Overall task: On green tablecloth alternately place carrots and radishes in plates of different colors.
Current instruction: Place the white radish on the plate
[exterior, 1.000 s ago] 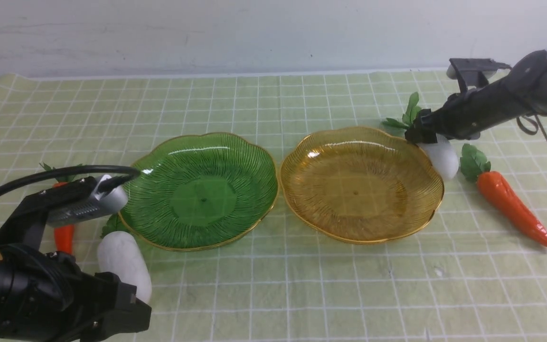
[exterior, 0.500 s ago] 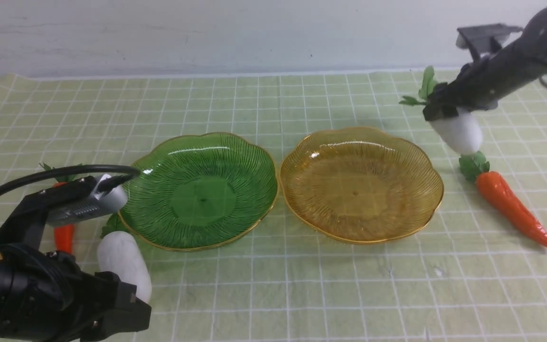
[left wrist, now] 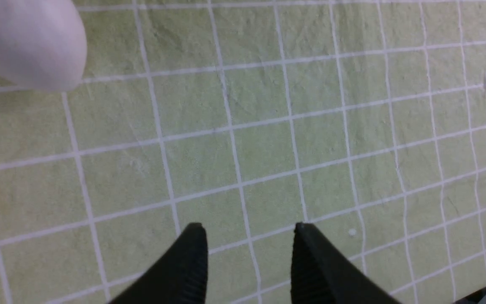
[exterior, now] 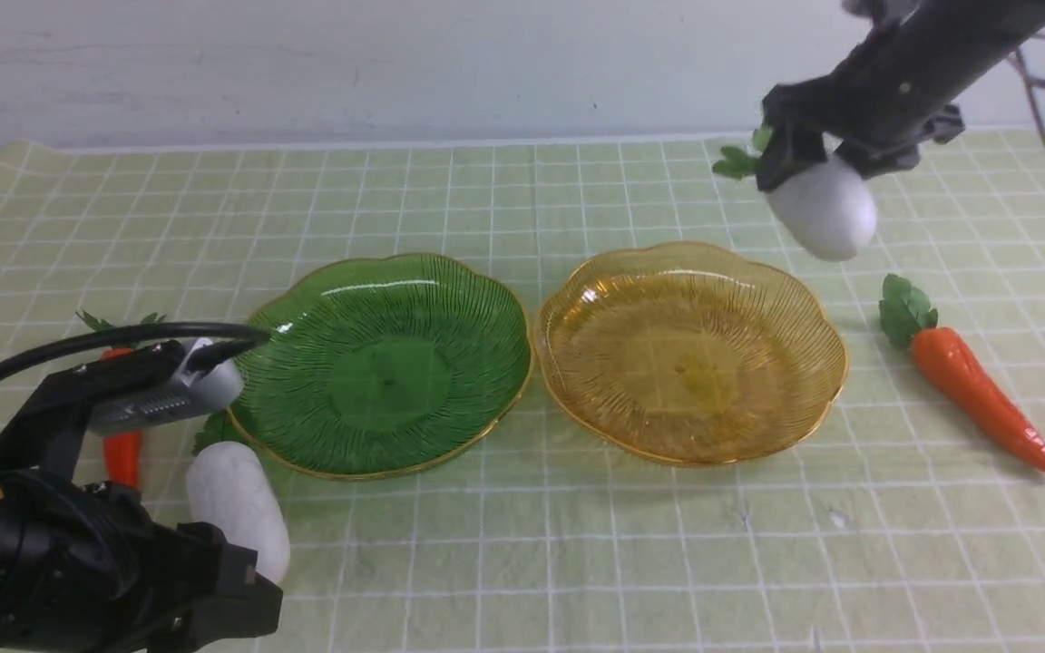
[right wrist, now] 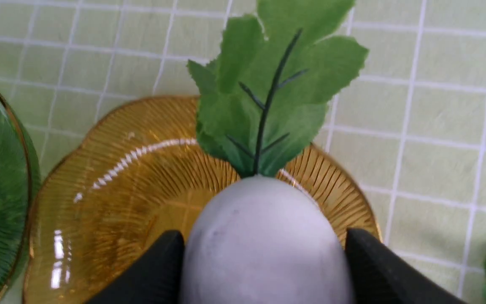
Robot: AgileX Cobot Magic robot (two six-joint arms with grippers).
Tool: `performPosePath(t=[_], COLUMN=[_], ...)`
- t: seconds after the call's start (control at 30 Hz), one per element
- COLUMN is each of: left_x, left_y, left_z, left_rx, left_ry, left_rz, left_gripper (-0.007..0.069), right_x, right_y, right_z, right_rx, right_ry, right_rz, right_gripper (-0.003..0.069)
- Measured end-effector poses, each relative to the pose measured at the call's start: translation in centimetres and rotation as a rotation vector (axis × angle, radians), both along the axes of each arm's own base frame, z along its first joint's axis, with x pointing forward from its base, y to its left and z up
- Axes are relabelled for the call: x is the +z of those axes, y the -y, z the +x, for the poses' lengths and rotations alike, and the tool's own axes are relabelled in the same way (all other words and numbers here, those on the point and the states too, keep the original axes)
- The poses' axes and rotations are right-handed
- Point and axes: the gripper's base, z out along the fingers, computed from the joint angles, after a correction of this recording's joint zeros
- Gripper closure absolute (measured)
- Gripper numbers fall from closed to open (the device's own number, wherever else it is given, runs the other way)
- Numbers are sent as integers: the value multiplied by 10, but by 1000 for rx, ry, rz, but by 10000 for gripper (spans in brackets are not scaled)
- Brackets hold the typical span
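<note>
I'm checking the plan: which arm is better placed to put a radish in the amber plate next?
Right. The right gripper holds a white radish in the air by the amber plate. The left gripper is open and empty over bare cloth, on the green plate's side.

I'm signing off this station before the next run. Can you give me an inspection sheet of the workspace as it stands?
Surface: green tablecloth, white grid, slightly wrinkled.
Job's things: green plate and amber plate side by side, both empty; left radish and left carrot on the cloth beside the green plate; right carrot beside the amber plate; held radish in the air.
Clutter: nothing seen.
Grippers: left gripper open over bare cloth; right gripper shut on the held radish.
Cables: black cable arching over the left arm.
Surroundings: white wall behind.
</note>
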Motion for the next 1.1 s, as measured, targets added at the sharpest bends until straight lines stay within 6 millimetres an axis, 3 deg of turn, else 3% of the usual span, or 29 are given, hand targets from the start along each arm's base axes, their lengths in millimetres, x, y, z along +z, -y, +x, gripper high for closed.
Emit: performPosePath(t=[0.27,0.5,0.73,0.83,0.93,1.1], left_x=[-1,-1,-2,-2,-2,-2], left_y=[-1,-2,-3,-3,-4,-4], left_z=[0,0,-1,-1,-1,-1], left_rx=[-6,-8,-18,-18,-19,-19], left_ry=[2,3,1,2,2,2], left_rz=[18,27,51,52,54,54], left_gripper=[366,366,366,366,366,366], right_x=[-49,-62,4,14,-7,-43], right_y=[-62,-68,-37,-19,15,45], right_z=[-11,-20,-66,-76,-77,-75], right_rx=[153,110,87,48,-59,-166], right_ry=[-78,-125,-17,1,-84,-205], right_rz=[-221,-260,-409,-475,-523,-525], right_gripper=[218,59,34,49,73,80])
